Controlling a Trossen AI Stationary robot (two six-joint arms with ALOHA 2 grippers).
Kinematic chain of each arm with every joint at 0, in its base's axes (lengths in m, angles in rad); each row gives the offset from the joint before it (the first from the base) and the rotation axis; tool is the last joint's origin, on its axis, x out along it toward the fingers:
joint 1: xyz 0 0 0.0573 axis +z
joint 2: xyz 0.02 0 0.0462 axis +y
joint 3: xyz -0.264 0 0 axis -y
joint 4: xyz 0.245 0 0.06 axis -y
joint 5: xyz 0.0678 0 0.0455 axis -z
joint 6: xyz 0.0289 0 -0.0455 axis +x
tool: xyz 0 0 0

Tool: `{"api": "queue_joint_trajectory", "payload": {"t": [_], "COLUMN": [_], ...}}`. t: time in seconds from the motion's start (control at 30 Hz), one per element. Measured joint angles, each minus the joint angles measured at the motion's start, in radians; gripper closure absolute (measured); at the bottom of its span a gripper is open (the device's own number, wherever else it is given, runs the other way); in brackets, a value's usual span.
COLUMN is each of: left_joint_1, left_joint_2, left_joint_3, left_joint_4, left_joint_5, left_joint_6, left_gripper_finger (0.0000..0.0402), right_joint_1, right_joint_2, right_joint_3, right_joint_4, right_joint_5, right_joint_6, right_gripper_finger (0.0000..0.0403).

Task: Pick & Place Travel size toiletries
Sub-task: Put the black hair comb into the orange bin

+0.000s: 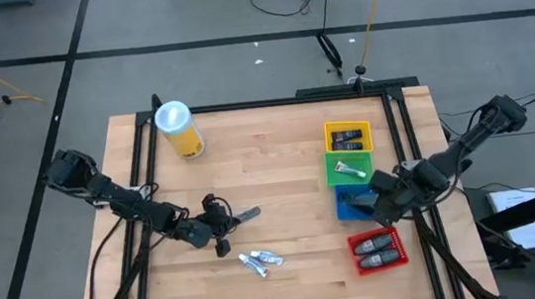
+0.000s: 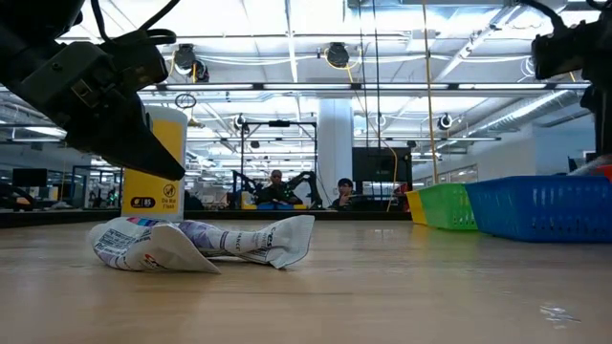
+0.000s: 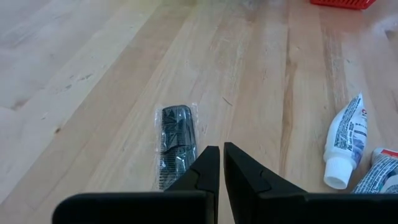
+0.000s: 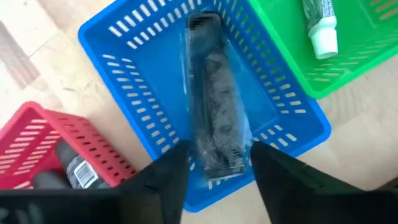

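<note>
**Comb over the blue tray, left arm parked low**

Left gripper (image 3: 221, 163) sits low over the table (image 1: 278, 158), arm stretched in from the left edge, fingers pinched together on nothing; a wrapped black comb (image 3: 177, 140) lies just ahead, white tubes (image 3: 346, 146) off to one side. Right gripper (image 4: 217, 163) reaches in over the blue tray (image 4: 134, 93), fingers parted either side of a wrapped dark comb (image 4: 214, 112); can't tell if it's gripped or let go.

Bright, even light comes from ceiling lamps (image 2: 337, 54), which glare white in the low view. Shadows on the table (image 1: 279, 168) are soft and short. The comb (image 4: 214, 121) in the right wrist view is motion-blurred.
</note>
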Motion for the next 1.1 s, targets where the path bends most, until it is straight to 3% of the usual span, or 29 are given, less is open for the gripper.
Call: {"api": "queue_joint_trajectory", "payload": {"t": [0.2,0.4,0.6,0.8,0.93,1.1], "left_joint_1": [0.0,0.0,0.001,0.014,0.024,0.04], "left_joint_2": [0.0,0.0,0.0,0.0,0.0,-0.015], "left_joint_3": [0.0,0.0,0.0,0.0,0.001,0.001], "left_joint_4": [0.0,0.0,0.0,0.022,0.048,-0.011], "left_joint_5": [0.0,0.0,0.0,0.001,0.012,0.128], "left_joint_6": [0.002,0.001,0.004,0.023,-0.003,0.044], "left_gripper_finger": [0.0382,0.0382,0.0382,0.0382,0.0382,0.0382], "right_joint_1": [-0.054,-0.105,-0.121,-0.125,-0.147,-0.213], "right_joint_2": [0.0,0.0,0.035,0.227,0.425,0.657], "right_joint_3": [-0.007,0.031,0.033,0.034,0.034,0.036], "right_joint_4": [0.0,0.098,0.557,1.109,1.46,1.801], "right_joint_5": [0.001,0.026,0.122,0.181,0.137,0.031], "right_joint_6": [-0.061,-0.179,-0.441,-0.877,-1.09,-1.165], "right_gripper_finger": [0.0182,0.0167,0.0185,0.0202,0.0206,0.0207]}}
